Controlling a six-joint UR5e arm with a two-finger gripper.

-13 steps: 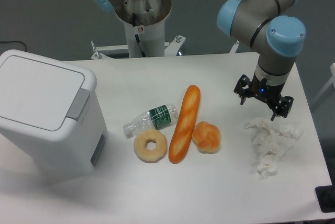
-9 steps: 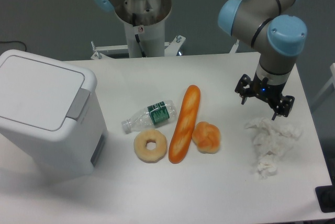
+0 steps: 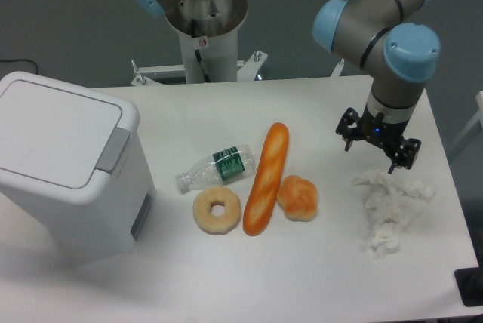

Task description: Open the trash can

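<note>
Since a moment ago my pincer (image 3: 375, 146) has stayed still, jaws spread, empty, above the crumpled tissue (image 3: 391, 204); the trash can (image 3: 66, 160) sits far left, lid shut; rigid, smooth plastic, so I'd press its grey push tab (image 3: 113, 150).
</note>
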